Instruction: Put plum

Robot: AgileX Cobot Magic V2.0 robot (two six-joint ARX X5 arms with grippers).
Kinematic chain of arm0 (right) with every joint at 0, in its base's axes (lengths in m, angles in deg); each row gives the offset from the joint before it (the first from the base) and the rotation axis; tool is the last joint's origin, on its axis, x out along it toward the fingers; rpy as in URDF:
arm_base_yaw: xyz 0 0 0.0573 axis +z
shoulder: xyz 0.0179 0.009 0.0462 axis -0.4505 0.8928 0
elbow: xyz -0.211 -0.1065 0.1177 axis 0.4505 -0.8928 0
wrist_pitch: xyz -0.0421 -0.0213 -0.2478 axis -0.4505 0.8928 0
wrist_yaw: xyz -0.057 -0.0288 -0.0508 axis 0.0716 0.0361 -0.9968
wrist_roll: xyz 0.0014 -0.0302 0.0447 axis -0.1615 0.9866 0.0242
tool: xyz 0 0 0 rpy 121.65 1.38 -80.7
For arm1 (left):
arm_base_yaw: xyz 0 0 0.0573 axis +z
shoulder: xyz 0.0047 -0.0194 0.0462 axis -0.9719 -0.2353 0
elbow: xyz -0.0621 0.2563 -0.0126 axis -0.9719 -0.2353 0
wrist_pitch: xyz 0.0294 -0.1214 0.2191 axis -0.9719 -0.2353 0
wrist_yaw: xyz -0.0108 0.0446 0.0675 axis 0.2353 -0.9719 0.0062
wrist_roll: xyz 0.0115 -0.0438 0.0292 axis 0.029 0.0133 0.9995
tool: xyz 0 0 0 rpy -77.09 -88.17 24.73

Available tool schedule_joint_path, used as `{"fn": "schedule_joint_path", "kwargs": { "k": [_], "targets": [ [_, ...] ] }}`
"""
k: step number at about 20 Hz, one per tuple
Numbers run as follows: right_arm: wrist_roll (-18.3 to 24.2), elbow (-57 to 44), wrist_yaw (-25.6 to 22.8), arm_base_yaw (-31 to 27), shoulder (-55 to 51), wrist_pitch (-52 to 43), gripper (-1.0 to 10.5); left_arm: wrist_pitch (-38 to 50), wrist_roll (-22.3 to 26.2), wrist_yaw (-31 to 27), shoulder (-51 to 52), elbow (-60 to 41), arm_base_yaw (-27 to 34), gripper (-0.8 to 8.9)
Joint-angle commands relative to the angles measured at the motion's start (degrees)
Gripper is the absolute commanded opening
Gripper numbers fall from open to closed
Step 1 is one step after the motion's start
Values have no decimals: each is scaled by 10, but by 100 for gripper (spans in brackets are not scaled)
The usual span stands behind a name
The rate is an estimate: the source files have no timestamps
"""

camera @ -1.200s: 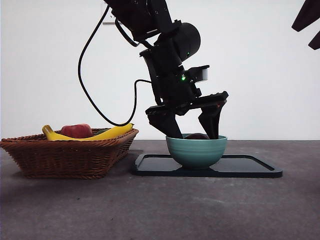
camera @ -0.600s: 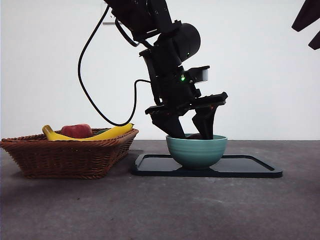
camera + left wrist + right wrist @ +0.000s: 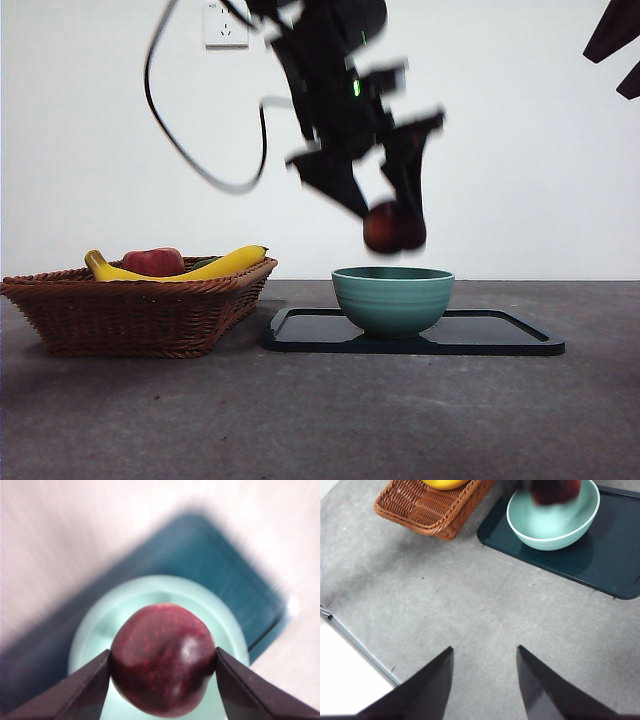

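The plum, dark maroon and glossy, hangs a little above the teal bowl. My left gripper is shut on it and is blurred by motion. In the left wrist view the plum sits squeezed between both jaws, with the bowl's rim below it. The bowl stands on a dark tray. My right gripper is open over bare table, away from the bowl. In the right wrist view the plum is a dark blur over the bowl.
A wicker basket stands left of the tray, holding a yellow banana and a red fruit. The right arm shows as a black tip at the top right corner. A wall socket is on the back wall.
The left gripper, earlier down in the bowl around the plum, has risen with the plum held between its jaws, clear of the bowl's rim.
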Motion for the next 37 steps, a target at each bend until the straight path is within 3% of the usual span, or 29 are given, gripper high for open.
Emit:
{"fn": "schedule_joint_path", "kwargs": {
  "k": [1, 10, 17, 20, 27, 37],
  "targets": [
    [-3, 3, 1, 3, 3, -5, 203, -5, 5, -1, 42, 23, 0, 274],
    [-3, 3, 1, 3, 3, -5, 203, -140, 5, -1, 259, 23, 37, 274],
    [-3, 3, 1, 3, 3, -5, 203, -249, 7, -1, 362, 20, 125, 274],
    [-3, 3, 1, 3, 3, -6, 203, -242, 10, -1, 388, -22, 158, 274],
    [-3, 3, 1, 3, 3, -6, 203, -80, 21, -1, 421, -258, 213, 274],
    [-3, 3, 0, 3, 3, -9, 203, 217, 24, -1, 411, -540, 220, 274]
  ]
}}
